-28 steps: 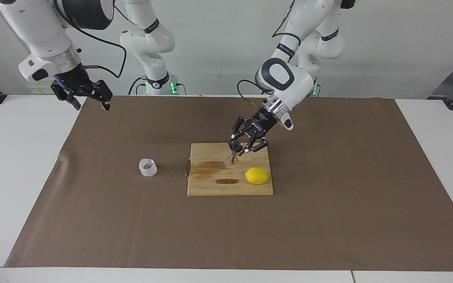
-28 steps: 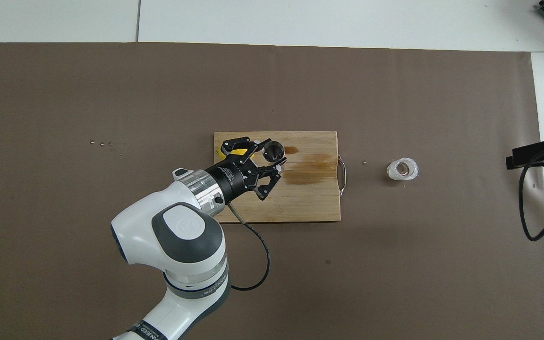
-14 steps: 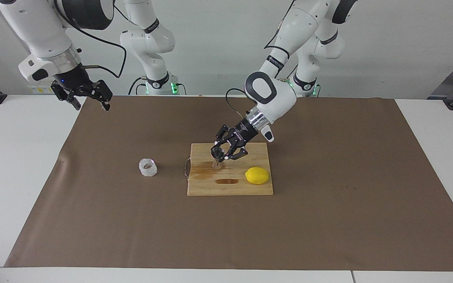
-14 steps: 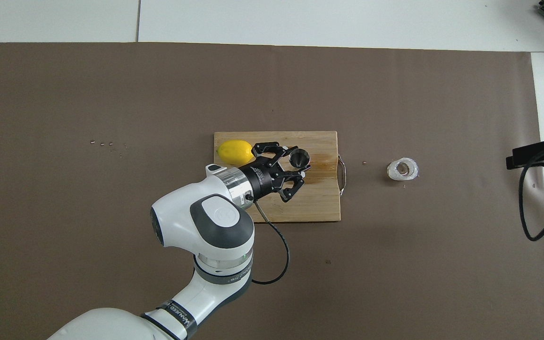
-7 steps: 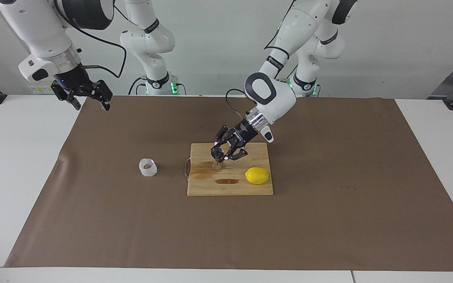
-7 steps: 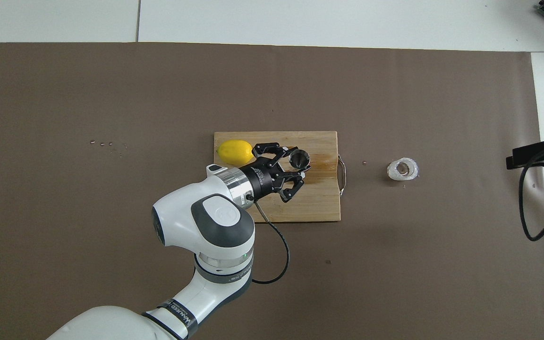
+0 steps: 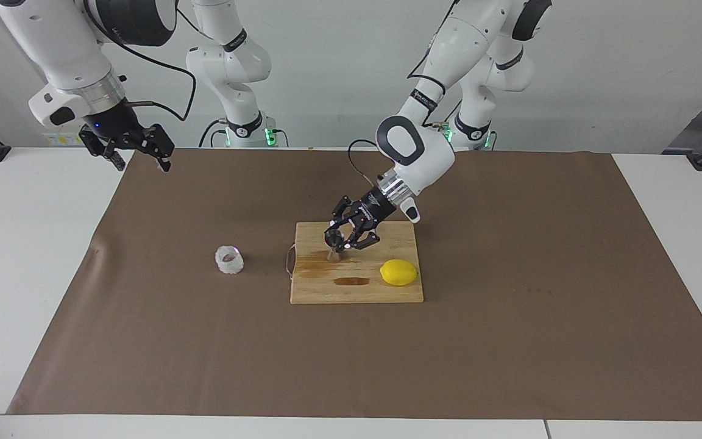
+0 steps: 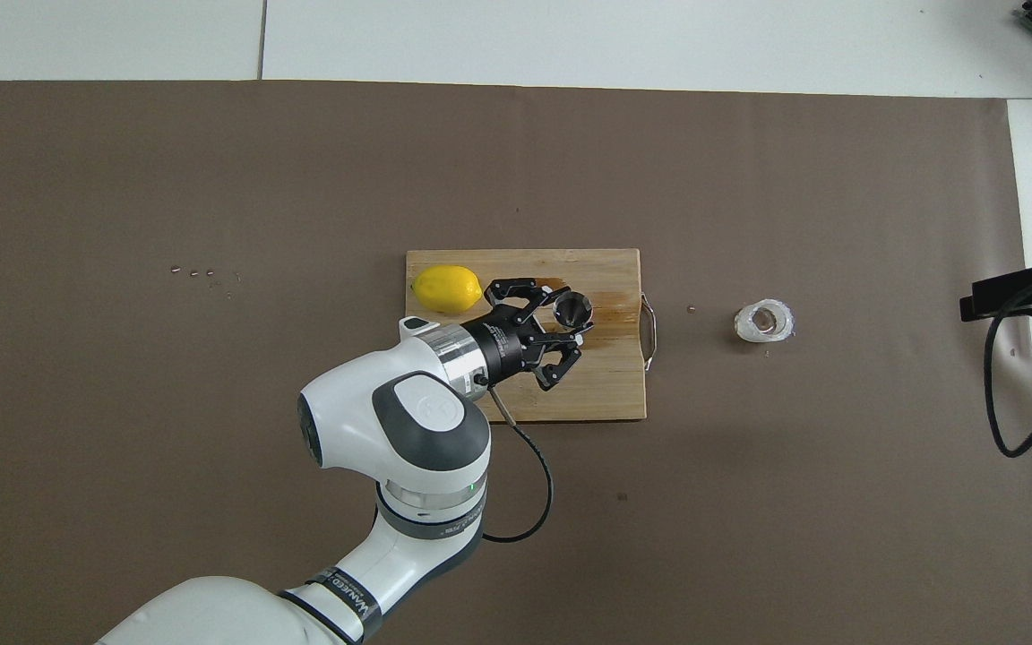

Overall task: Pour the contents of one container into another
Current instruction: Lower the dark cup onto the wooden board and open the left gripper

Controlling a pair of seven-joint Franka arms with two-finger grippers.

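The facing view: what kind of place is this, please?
Probably a robotics lab set up for a kitchen or bar task. A table under brown paper carries a cutting board, a lemon, a steel jigger and a glass cup.

The left gripper [image 7: 340,238] covers the upper cone of the steel jigger [image 7: 332,254] in the facing view, so only the jigger's lower part shows on the cutting board [image 7: 356,291]. Whether the jigger's base touches the board or hangs just over it cannot be told. In the overhead view the left arm hides part of the board's edge nearest the robots [image 8: 597,408]. What lies inside the glass cup [image 8: 764,322] is too small to make out. The right gripper [image 8: 1000,296] is cut off by the overhead view's edge, with only a dark tip and cable showing. The tops of both arms run out of the facing view.
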